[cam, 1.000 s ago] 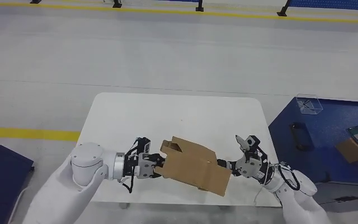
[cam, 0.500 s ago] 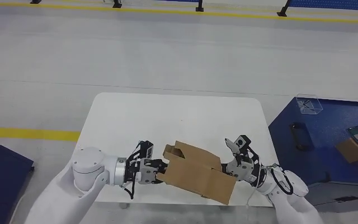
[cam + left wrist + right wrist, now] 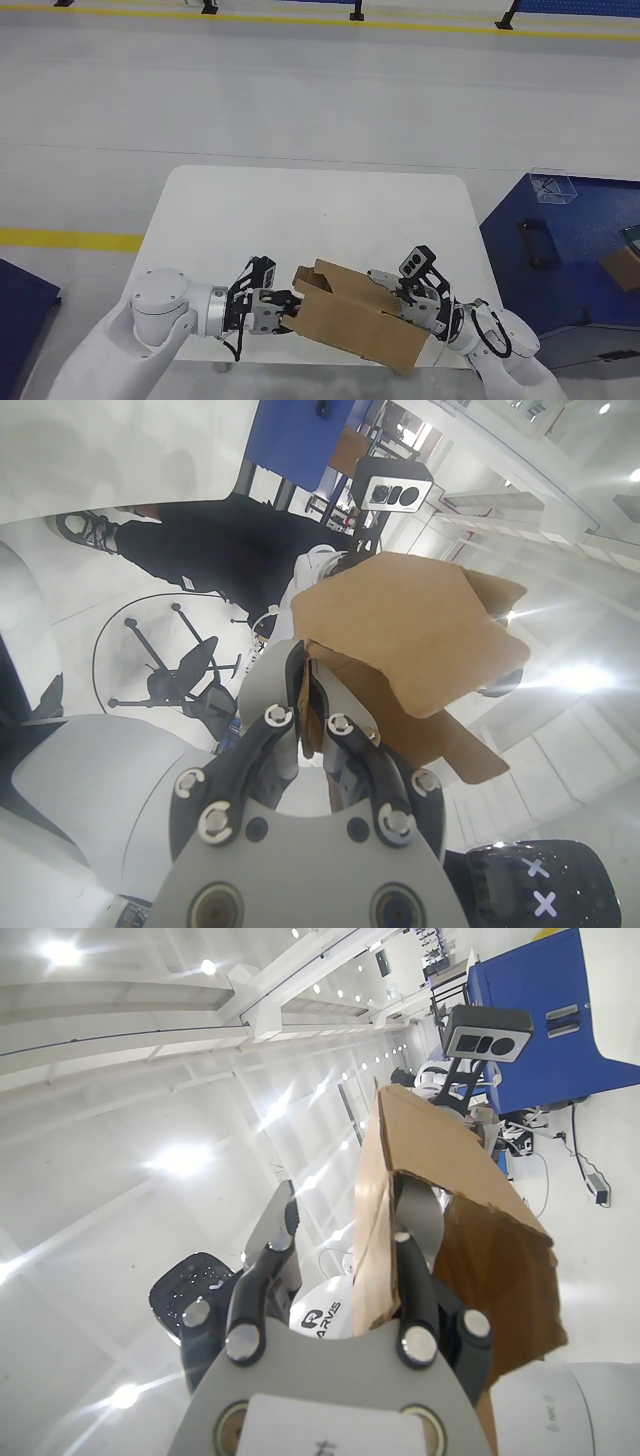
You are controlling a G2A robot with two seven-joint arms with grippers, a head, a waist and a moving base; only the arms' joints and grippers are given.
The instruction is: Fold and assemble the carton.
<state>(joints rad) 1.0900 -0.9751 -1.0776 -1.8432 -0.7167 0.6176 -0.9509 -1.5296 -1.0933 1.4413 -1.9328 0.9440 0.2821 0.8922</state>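
A brown cardboard carton [image 3: 355,318], partly unfolded with loose flaps, is held above the white table's [image 3: 300,205] front edge between both arms. My left gripper [image 3: 284,310] is at its left end, shut on a flap edge; the left wrist view shows the cardboard [image 3: 410,635] pinched between the fingers [image 3: 320,700]. My right gripper [image 3: 400,293] sits at the carton's right upper side and is open. In the right wrist view [image 3: 350,1200] one finger [image 3: 415,1208] is inside the carton [image 3: 440,1168] against a wall, the other finger [image 3: 289,1213] stands well clear outside.
A blue cabinet [image 3: 560,255] stands right of the table with a small clear box [image 3: 552,186] on top. Another blue object [image 3: 20,300] is at the left. The table's back and middle are bare white surface.
The right arm has moved left along the carton, from its right end to its upper right side. The carton has shifted slightly toward the table's front edge. The left gripper keeps its hold.
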